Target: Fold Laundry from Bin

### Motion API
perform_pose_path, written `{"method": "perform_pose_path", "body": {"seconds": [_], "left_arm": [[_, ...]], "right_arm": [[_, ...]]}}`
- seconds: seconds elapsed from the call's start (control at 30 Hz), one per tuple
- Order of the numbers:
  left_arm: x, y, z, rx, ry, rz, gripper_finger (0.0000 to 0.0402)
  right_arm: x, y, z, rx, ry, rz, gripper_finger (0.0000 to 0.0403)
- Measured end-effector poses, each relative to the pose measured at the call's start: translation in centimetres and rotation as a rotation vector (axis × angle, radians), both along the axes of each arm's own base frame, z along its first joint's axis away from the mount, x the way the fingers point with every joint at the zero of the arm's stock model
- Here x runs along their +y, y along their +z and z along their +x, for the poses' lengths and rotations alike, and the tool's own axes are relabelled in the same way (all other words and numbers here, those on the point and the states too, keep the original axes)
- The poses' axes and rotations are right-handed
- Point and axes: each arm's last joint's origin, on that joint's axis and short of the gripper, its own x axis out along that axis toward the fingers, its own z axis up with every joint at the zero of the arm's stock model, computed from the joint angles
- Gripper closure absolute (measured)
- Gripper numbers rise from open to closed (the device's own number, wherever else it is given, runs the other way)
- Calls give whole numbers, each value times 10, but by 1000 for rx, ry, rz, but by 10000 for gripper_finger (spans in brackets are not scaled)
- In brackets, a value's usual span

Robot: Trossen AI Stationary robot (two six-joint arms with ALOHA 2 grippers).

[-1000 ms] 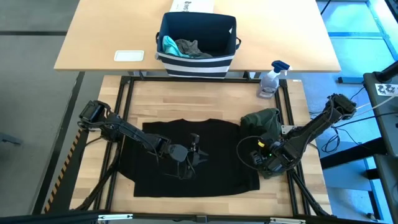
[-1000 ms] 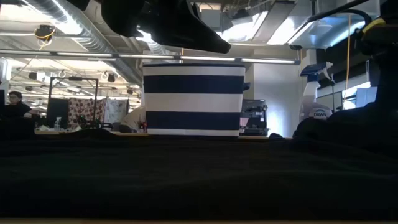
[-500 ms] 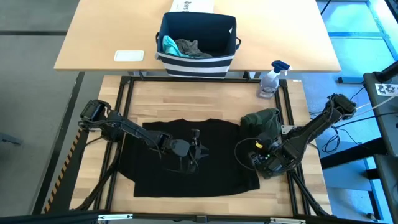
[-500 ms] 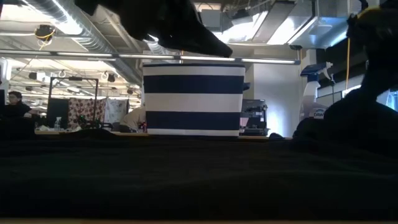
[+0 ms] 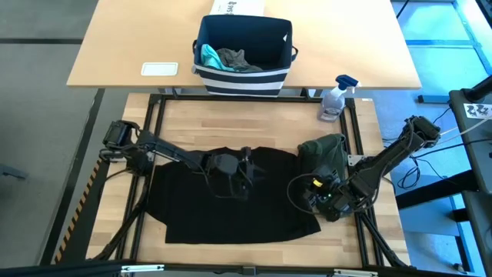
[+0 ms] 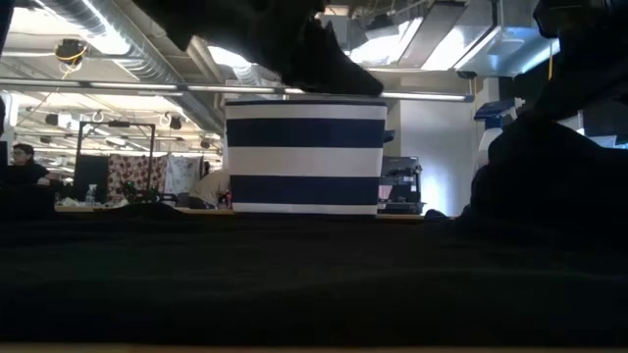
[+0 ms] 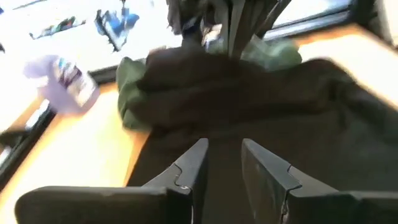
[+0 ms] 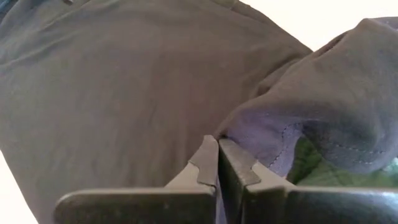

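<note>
Table: pale wood, carrying the work. The black T-shirt lies spread flat across the middle of it.

Bin, far centre: it holds a teal piece at the left and a grey piece beside it. Both wait to be folded.

Olive-green piece: bunched at the right, touching the shirt's right edge.

Left gripper sits over the shirt's far middle, jaws narrowly apart with nothing between them.

Right gripper is raised at the shirt's right edge, jaws fully closed. You cannot tell from its wrist view whether any black cloth is pinched; the tips show against the fabric by a raised fold.

Risks, as you should judge them: if the right jaws caught nothing, a lift comes up bare. If they caught both layers, or the olive cloth, the fold drags crooked. The spray bottle stands far right, close enough for a wide swing to tip.
</note>
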Motion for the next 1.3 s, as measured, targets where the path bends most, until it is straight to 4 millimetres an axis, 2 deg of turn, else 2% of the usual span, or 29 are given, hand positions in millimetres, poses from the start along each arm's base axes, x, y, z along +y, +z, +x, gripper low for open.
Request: {"method": "perform_pose_path", "body": {"seconds": [0.1, 0.37, 0.57, 0.83, 1.3], "left_arm": [[3, -3, 11, -2, -37, 40, 292], [6, -20, 58, 31, -129, 254, 234], [14, -15, 84, 8, -162, 429, 222], [16, -13, 88, 24, -282, 664, 221], [8, -13, 88, 21, -360, 818, 221]], "right_arm": [[0, 0, 0, 0, 5, -2, 402], [1, 0, 1, 0, 12, -2, 402], [7, 4, 7, -55, 83, 12, 403], [10, 7, 12, -99, 109, 23, 403], [12, 10, 15, -146, 108, 39, 403]]}}
